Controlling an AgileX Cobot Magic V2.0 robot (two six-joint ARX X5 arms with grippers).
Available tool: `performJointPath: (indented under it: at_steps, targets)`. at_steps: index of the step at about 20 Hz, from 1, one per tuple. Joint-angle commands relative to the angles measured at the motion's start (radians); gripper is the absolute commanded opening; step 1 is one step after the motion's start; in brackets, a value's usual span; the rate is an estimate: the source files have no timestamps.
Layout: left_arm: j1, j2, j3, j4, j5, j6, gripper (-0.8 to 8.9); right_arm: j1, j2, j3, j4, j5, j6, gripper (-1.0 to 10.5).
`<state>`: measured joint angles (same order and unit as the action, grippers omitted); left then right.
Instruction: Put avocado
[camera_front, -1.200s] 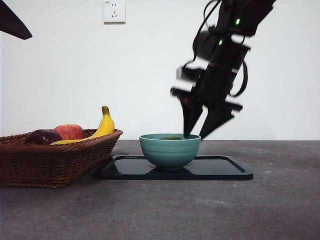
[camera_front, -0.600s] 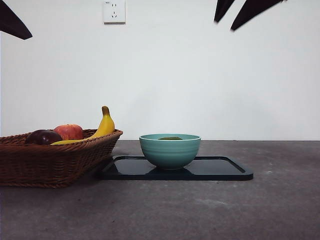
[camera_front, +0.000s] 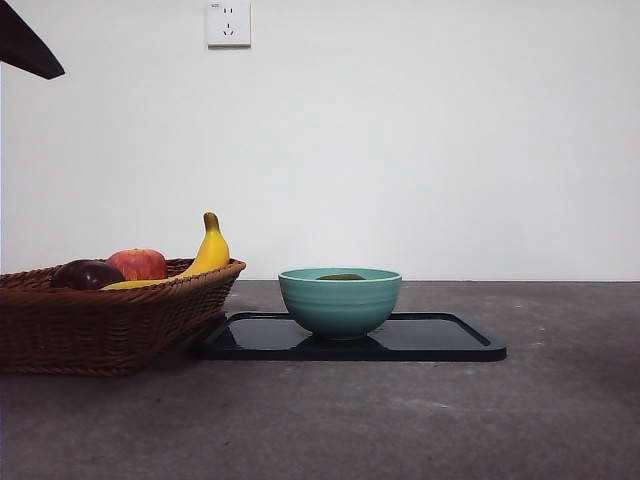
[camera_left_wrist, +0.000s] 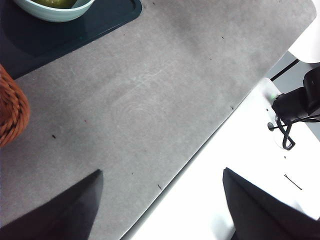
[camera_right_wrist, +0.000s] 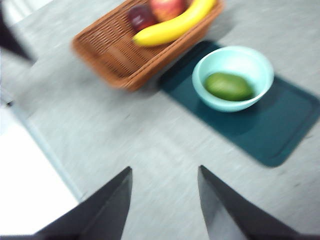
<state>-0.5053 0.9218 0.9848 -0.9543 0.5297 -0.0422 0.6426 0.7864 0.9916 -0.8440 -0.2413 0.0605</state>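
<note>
The dark-green avocado lies in the teal bowl, which stands on a dark tray; in the front view only its top shows over the rim. My right gripper is open and empty, high above the table, out of the front view. My left gripper is open and empty over the table's near edge; a black tip shows at the front view's top left corner. The bowl also shows in the left wrist view.
A wicker basket left of the tray holds a banana, a red apple and a dark purple fruit. A wall socket is on the white wall behind.
The right arm rose from just above the bowl, up and out of the front view. The avocado stays in the bowl.
</note>
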Motion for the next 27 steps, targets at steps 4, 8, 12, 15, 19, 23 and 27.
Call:
performJointPath:
  at_steps: [4,8,12,15,19,23,27]
  targets:
    - [-0.006,0.006,0.009,0.005,0.006,0.012,3.77,0.049,-0.083,-0.090,0.025,-0.017,0.022,2.1]
    - [-0.006,0.006,0.009,0.005,0.006,0.012,3.77,0.049,-0.082,-0.090,0.046,-0.058,0.030,2.1]
    - [-0.006,0.006,0.009,0.005,0.006,0.012,3.17,0.049,-0.082,-0.090,0.042,-0.060,0.030,2.0]
    - [-0.006,0.006,0.009,0.005,0.006,0.012,0.12,0.049,-0.082,-0.090,0.043,-0.105,0.029,0.1]
    - [-0.006,0.006,0.009,0.005,0.006,0.012,0.15,0.049,-0.082,-0.090,0.044,-0.106,0.030,0.1]
    - [-0.006,0.006,0.009,0.005,0.006,0.012,0.15,0.049,-0.083,-0.090,0.044,-0.106,0.029,0.1]
    - [-0.006,0.006,0.009,0.005,0.006,0.012,0.15,0.049,-0.083,-0.090,0.044,-0.106,0.029,0.1]
